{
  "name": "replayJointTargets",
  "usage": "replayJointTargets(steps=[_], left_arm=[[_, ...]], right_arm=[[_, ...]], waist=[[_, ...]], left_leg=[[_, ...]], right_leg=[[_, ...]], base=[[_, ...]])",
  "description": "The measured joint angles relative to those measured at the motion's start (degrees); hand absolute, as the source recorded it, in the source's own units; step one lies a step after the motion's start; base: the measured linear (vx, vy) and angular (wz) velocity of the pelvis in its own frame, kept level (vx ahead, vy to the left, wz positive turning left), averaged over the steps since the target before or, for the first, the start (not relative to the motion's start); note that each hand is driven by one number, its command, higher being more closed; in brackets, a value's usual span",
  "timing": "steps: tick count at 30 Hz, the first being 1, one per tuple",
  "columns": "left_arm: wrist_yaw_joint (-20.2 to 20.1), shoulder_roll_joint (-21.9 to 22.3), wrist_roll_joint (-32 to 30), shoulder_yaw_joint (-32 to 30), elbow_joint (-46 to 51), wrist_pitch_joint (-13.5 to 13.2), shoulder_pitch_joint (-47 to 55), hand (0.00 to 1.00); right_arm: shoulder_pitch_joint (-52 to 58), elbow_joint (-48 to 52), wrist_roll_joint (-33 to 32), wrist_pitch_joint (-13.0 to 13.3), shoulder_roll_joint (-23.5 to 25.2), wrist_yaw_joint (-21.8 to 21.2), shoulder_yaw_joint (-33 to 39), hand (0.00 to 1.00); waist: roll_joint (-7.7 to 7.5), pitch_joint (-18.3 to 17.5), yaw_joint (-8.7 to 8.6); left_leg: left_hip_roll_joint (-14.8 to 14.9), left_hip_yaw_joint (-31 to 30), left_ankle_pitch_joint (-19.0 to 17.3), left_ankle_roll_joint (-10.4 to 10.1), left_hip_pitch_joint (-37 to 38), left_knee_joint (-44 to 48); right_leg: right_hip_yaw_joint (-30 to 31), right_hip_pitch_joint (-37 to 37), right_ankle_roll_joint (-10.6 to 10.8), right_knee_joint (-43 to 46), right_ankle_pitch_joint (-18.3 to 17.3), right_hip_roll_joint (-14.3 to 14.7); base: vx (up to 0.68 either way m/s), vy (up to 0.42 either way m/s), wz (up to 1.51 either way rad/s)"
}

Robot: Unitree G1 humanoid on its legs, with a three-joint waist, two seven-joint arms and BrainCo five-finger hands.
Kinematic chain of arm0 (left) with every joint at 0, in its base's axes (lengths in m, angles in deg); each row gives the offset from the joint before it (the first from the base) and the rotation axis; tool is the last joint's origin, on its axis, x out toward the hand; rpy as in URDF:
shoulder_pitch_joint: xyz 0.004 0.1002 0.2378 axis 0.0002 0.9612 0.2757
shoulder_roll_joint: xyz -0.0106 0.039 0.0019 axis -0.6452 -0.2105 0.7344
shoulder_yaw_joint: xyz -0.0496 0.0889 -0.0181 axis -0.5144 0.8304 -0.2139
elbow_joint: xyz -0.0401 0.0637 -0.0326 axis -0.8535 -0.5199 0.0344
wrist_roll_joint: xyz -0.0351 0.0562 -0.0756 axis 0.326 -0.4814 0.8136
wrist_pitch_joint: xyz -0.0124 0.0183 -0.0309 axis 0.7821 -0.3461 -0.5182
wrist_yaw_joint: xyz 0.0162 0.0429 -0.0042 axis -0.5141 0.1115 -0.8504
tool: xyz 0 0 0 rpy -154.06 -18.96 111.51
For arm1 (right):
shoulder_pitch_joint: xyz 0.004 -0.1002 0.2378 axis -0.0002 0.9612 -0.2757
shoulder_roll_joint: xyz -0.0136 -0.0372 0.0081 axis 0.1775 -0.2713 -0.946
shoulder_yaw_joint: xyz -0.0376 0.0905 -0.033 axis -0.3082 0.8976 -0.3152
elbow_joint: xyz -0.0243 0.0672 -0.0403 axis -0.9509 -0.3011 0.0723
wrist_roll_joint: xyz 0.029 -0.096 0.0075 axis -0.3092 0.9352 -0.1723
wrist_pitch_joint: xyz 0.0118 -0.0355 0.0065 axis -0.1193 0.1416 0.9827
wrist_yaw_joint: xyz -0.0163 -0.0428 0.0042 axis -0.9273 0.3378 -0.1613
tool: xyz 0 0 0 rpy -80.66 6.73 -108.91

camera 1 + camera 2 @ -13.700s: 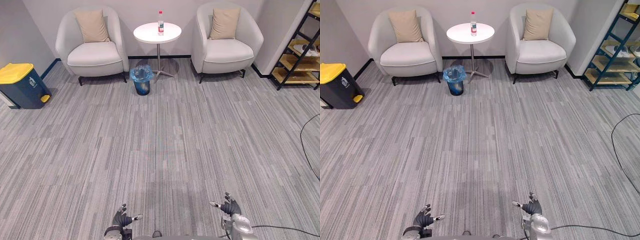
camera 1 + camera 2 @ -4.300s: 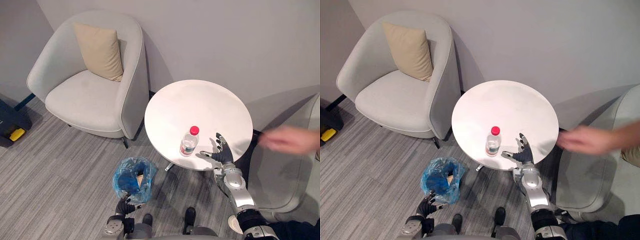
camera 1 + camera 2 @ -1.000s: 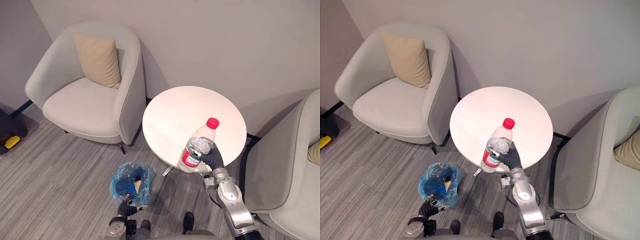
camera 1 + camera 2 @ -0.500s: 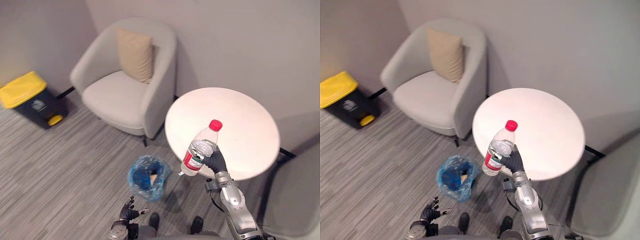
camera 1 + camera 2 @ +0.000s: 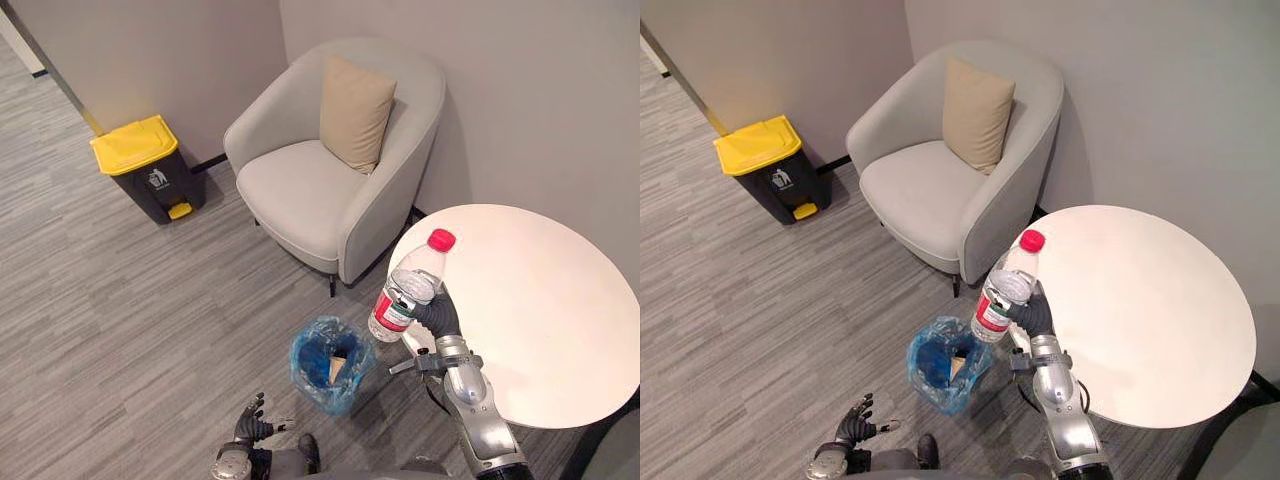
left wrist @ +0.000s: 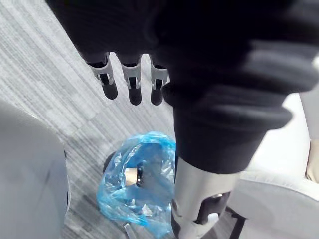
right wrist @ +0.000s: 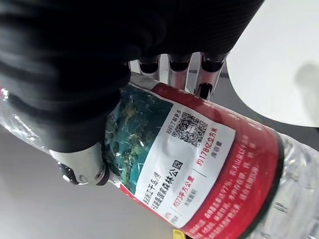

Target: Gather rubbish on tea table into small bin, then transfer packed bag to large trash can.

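Observation:
My right hand (image 5: 437,315) is shut on a clear plastic bottle (image 5: 408,287) with a red cap and a red label, held in the air beside the left edge of the round white tea table (image 5: 560,300). The bottle (image 7: 189,164) lies across the curled fingers (image 7: 205,74) in the right wrist view. Below and left of the bottle, on the floor, stands the small bin (image 5: 332,362) lined with a blue bag, some rubbish inside. My left hand (image 5: 250,425) is held up in front of my body with straight fingers (image 6: 130,82), over the blue-bagged bin (image 6: 139,186).
A grey armchair (image 5: 330,180) with a tan cushion (image 5: 355,112) stands behind the small bin. The large dark trash can (image 5: 145,170) with a yellow lid sits against the wall at the far left. Grey carpet (image 5: 120,320) spreads out to the left.
The camera has swung left, so the chair, table and bin sit further right and the yellow-lidded can is in full view. The bottle stays in my right hand.

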Motion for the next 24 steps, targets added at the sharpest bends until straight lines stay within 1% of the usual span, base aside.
replayJointTargets(steps=[1, 2, 3, 4, 5, 6, 7, 8, 9, 10, 11, 13, 14, 16, 18, 22, 23, 24], left_arm=[[0.01, -0.13, -0.06, -0.01, 0.02, 0.02, 0.01, 0.0], [0.0, 0.05, -0.22, 0.17, 0.08, 0.08, -0.01, 0.0], [0.02, -0.06, -0.27, 0.24, 0.15, 0.07, -0.15, 0.0], [0.01, -0.06, -0.31, 0.25, 0.15, 0.06, -0.17, 0.0], [-0.01, -0.11, -0.34, 0.29, 0.04, 0.03, -0.15, 0.0], [-0.11, -0.67, -0.48, 0.24, 0.01, -0.05, -0.3, 0.0], [-0.13, -0.68, -0.49, 0.2, 0.07, -0.07, -0.42, 0.0], [-0.02, -0.31, -0.51, -0.28, -0.8, 0.12, -1.22, 0.0], [-0.07, 0.16, -0.5, -0.27, -0.73, -0.22, -0.68, 0.0], [-0.08, 0.45, -0.49, -0.34, -0.72, -0.22, -0.48, 0.0], [0.0, 0.98, -0.48, -0.66, -0.74, -0.22, -0.38, 0.0], [-0.1, 1.15, -0.47, -1.03, -0.79, -0.23, -0.28, 0.0], [-0.16, 1.15, -0.48, -1.76, -0.88, -0.28, -0.26, 0.0], [-0.14, 1.06, -0.47, -2.21, -1.23, -0.37, -0.26, 0.0], [-0.12, 1.09, -0.46, -2.43, -1.31, -0.41, -0.25, 0.0], [0.01, 0.83, -0.48, -2.54, -1.49, -0.44, -0.36, 0.0], [0.13, 0.51, -0.48, -2.54, -1.53, -0.44, -1.29, 0.0], [0.19, 0.36, -0.48, -2.55, -1.5, -0.45, -1.66, 0.0]], right_arm=[[0.04, 0.0, 0.0, 0.0, -0.03, -0.04, -0.27, 1.0], [0.24, -0.2, 0.02, 0.01, 0.11, -0.21, -0.42, 1.0], [0.2, -0.23, 0.02, 0.01, -0.05, -0.67, -0.59, 1.0], [0.19, -0.23, 0.03, 0.01, -0.1, -0.96, -0.61, 1.0], [0.21, -0.23, 0.02, 0.03, -0.11, -1.22, -0.61, 1.0], [0.26, -0.25, 0.03, 0.08, -0.01, -1.25, -0.6, 1.0], [0.24, -0.25, 0.03, 0.1, 0.07, -1.25, -0.61, 1.0], [-0.07, -0.79, 0.06, 0.11, -0.55, -1.24, -0.31, 1.0], [0.0, -0.98, 0.22, 0.09, -1.09, -1.24, -0.3, 1.0], [-0.01, -0.99, 0.47, 0.09, -1.42, -1.25, -0.31, 1.0], [0.23, -0.99, 1.1, 0.08, -1.66, -1.24, -0.29, 1.0], [0.77, -1.13, 2.11, 0.05, -1.84, -1.42, -0.3, 1.0], [0.94, -1.18, 2.21, 0.05, -1.83, -1.51, -0.36, 1.0], [0.98, -1.31, 2.46, 0.07, -1.86, -1.79, -0.33, 1.0], [0.66, -2.2, 2.86, 0.15, -1.81, -2.12, -1.01, 1.0], [-1.09, -6.14, 4.6, 0.27, -2.07, -2.47, -6.37, 1.0], [-2.92, -8.14, 5.13, 0.25, -2.83, -2.49, -9.18, 1.0], [-3.89, -8.74, 5.66, 0.26, -2.91, -2.57, -10.48, 1.0]], waist=[[-0.05, 0.13, -0.27], [0.78, 0.82, -0.68], [0.51, 0.69, -1.08], [0.41, 0.64, -1.23], [0.16, 0.72, -1.88], [-0.65, 0.6, -1.83], [-1.49, 0.5, -1.74], [-1.05, 0.79, -1.52], [0.75, 0.55, -0.9], [1.27, 0.54, -0.69], [2.17, 0.5, -0.37], [2.12, 0.55, -0.33], [1.73, 0.54, -0.35], [1.22, 0.36, -0.21], [1.08, 0.25, -0.09], [0.84, 0.42, -0.03], [0.78, 1.54, 0.09], [0.82, 2.1, 0.15]], left_leg=[[0.02, -0.79, -0.06, 0.09, 0.28, -0.03], [0.6, -2.57, -0.1, 0.14, 0.67, -0.11], [1.47, -4.16, -0.09, 0.07, 0.68, -0.57], [1.55, -4.95, 0.0, -0.07, 0.68, -0.77], [1.65, -6.22, 0.09, -0.34, 0.67, -0.74], [0.73, -7.46, -0.21, -0.94, 0.38, 0.24], [0.01, -7.71, -0.52, -1.37, 0.23, 0.83], [0.15, -8.46, -1.36, -2.18, 0.31, 1.94], [1.13, -8.6, -1.53, -2.51, -0.13, 2.25], [1.5, -8.79, -1.73, -2.79, -0.3, 2.26], [2.29, -9.01, -1.94, -3.12, -0.69, 2.17], [3.31, -9.26, -2.01, -3.52, -0.3, 1.56], [3.5, -9.84, -1.74, -3.97, -0.06, 0.82], [3.55, -10.67, -1.57, -4.2, 0.52, 0.4], [3.4, -10.73, -1.57, -4.2, 0.6, 0.46], [2.88, -11.22, -1.57, -4.2, -1.09, 2.16], [2.8, -12.11, -1.65, -4.32, -3.28, 4.76], [2.87, -12.18, -1.72, -4.39, -4.41, 5.86]], right_leg=[[1.62, -0.98, -1.66, 1.99, 1.07, 0.3], [5.26, -3.0, -1.89, 3.87, -0.95, 2.46], [8.5, -4.27, -1.07, 1.48, -4.55, 5.83], [9.54, -4.71, -1.02, -0.05, -5.2, 6.95], [11.36, -4.86, -0.9, -5.06, -5.17, 9.13], [12.27, -3.98, -0.12, -13.28, -2.11, 10.21], [12.14, -3.81, -0.04, -16.09, 1.14, 10.1], [11.59, -3.05, 0.28, -16.74, 2.18, 10.06], [11.39, -2.22, 0.09, -18.51, 2.48, 11.01], [11.29, -2.05, 0.03, -19.23, 2.55, 11.39], [10.66, -1.65, -0.26, -20.55, 3.07, 12.23], [9.67, -0.45, -0.77, -22.07, 3.42, 13.2], [8.95, 0.62, -0.88, -22.89, 3.51, 13.48], [8.17, 1.92, -0.76, -23.97, 3.72, 13.56], [8.0, 2.58, -0.54, -24.72, 3.99, 13.41], [7.19, 2.48, -0.33, -24.96, 4.5, 12.84], [6.1, 2.18, -0.57, -24.74, 4.86, 12.79], [5.63, 1.76, -0.66, -24.45, 4.92, 12.79]], base=[[0.2, 0.038, 0.46], [0.17, 0.004, 0.56], [0.14, -0.014, 0.57], [0.11, -0.054, 0.75], [0.11, -0.088, 0.79], [0.11, -0.098, 0.79], [0.13, -0.122, 0.64], [0.16, -0.107, 0.34], [0.15, -0.107, 0.2], [0.12, -0.093, 0.0], [0.05, -0.099, 0.06], [0.04, -0.091, 0.15], [0.02, -0.064, 0.19], [0.02, -0.037, 0.21], [-0.01, 0.021, 0.09], [-0.05, 0.034, 0.16], [-0.11, 0.013, 0.39], [-0.13, 0.006, 0.45]])
